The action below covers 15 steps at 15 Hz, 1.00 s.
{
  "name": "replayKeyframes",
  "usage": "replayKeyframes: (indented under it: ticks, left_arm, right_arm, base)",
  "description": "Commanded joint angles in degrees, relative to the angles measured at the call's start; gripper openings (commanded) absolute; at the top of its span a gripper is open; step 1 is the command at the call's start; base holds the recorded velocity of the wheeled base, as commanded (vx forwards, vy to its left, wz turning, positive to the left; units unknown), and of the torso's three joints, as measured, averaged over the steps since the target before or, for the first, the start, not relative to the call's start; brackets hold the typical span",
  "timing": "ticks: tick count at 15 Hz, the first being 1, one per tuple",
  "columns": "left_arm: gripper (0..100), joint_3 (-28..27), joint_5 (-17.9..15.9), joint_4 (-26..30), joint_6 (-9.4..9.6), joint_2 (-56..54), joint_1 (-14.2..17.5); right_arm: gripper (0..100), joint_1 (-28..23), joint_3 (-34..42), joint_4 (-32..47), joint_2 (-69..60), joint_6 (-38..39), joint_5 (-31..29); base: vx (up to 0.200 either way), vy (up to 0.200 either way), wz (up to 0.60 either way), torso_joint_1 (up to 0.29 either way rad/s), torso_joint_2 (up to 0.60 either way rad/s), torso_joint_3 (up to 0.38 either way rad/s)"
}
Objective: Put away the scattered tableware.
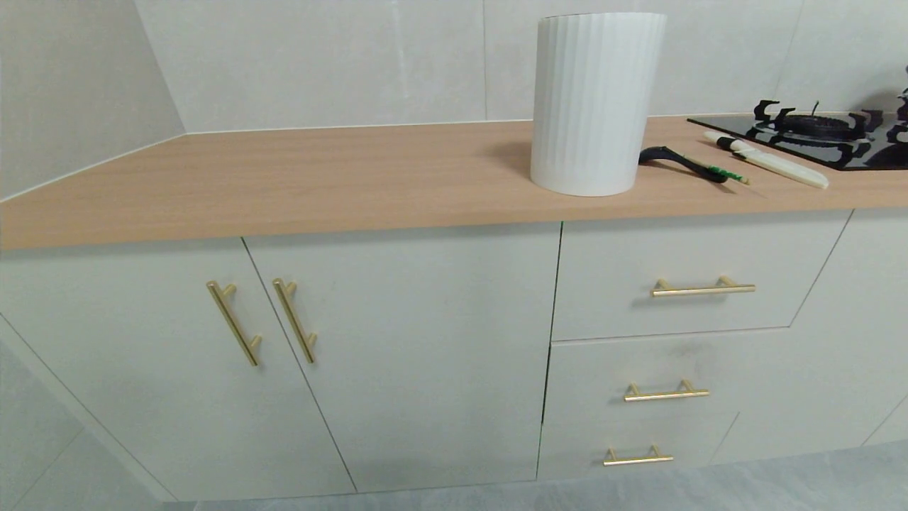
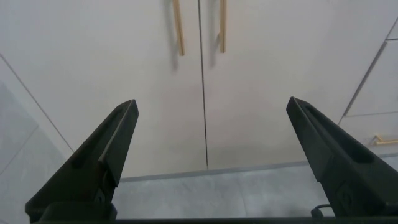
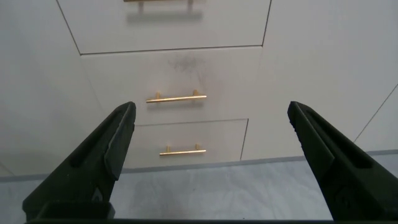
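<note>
No readable text, labels or numbers anywhere.

A tall container (image 1: pixel 594 106) stands on the tabletop (image 1: pixel 284 177). To its right lie a utensil (image 1: pixel 681 162), then a knife (image 1: pixel 770 160), then a hob (image 1: pixel 816 135). Below, two doors (image 1: pixel 397 355) sit left of three stacked drawers (image 1: pixel 681 355).

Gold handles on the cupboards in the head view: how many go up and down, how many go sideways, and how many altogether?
Upright gold bar handles on the pale cupboard doors: 2
Sideways gold bar handles on the pale drawers: 3
Total: 5
</note>
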Motion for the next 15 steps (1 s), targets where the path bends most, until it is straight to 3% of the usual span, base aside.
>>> replayKeyframes:
  ticks: [1, 12, 15]
  left_arm:
    - [100, 0.0, 0.0, 0.0, 0.00, 0.1, 0.0]
    - [100, 0.0, 0.2, -0.1, -0.53, 0.1, 0.0]
    - [100, 0.0, 0.2, 0.0, -0.53, 0.1, 0.0]
  right_arm:
    - [100, 0.0, 0.0, 0.0, 0.1, 0.0, 0.0]
    - [100, 0.0, -0.1, 0.0, 1.0, -0.4, 0.3]
    - [100, 3.0, -13.4, 1.4, 15.8, 4.7, 3.1]
  base:
    - [0.000, 0.000, 0.00, 0.000, 0.00, 0.000]
    - [0.000, 0.000, 0.00, 0.000, 0.00, 0.000]
    - [0.000, 0.000, 0.00, 0.000, 0.00, 0.000]
